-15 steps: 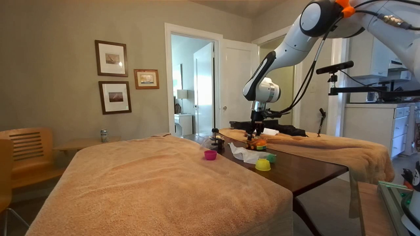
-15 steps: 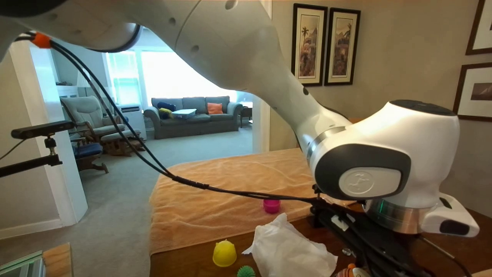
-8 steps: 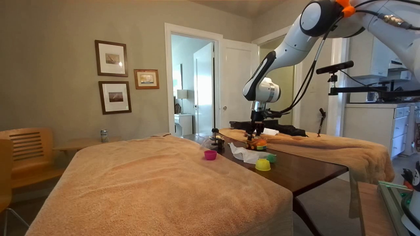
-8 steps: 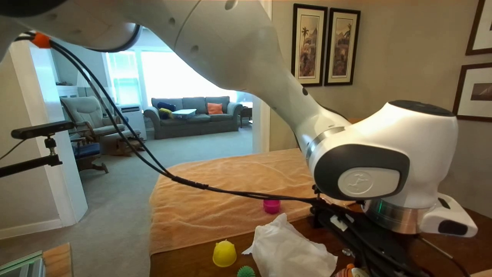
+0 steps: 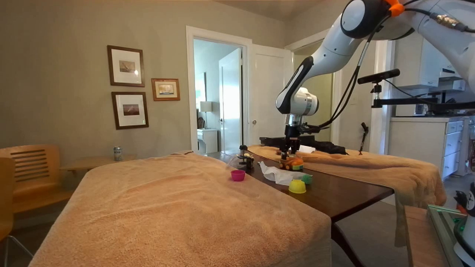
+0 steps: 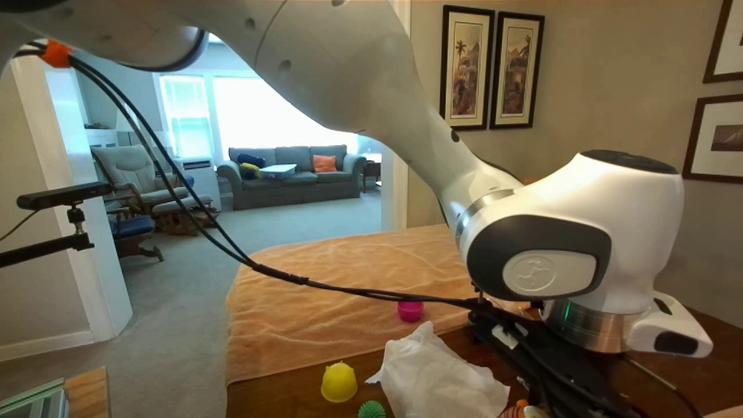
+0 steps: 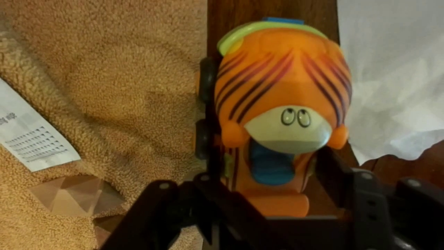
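The towel (image 7: pixel 149 62) bears a white slip (image 7: pixel 38 133) of illegible print; fingers (image 7: pixel 335 177) clasp an orange striped toy (image 7: pixel 284 83).

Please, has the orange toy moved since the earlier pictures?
Yes, slightly: in an exterior view, the orange toy has shifted left in the picture, nearer to the unmoved yellow cup.

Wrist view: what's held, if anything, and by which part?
The toy, apparently: fingers flank its narrow body below the face. Exact contact is hard to see.
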You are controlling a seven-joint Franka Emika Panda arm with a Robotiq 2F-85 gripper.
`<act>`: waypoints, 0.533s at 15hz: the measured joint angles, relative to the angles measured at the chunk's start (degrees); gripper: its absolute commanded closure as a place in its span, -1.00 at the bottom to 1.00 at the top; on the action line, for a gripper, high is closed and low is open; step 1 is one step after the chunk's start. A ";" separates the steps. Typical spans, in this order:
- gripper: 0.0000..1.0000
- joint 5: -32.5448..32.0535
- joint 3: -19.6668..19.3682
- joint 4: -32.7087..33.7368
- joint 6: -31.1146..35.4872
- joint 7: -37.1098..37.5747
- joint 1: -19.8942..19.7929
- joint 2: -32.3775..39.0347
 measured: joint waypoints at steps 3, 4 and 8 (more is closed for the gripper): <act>0.11 -1.16 0.00 -2.38 0.00 -0.77 0.14 -1.52; 0.11 -1.56 0.00 -3.21 0.00 -1.05 0.18 -2.04; 0.11 -2.77 -0.01 -6.22 0.02 -1.89 0.27 -3.89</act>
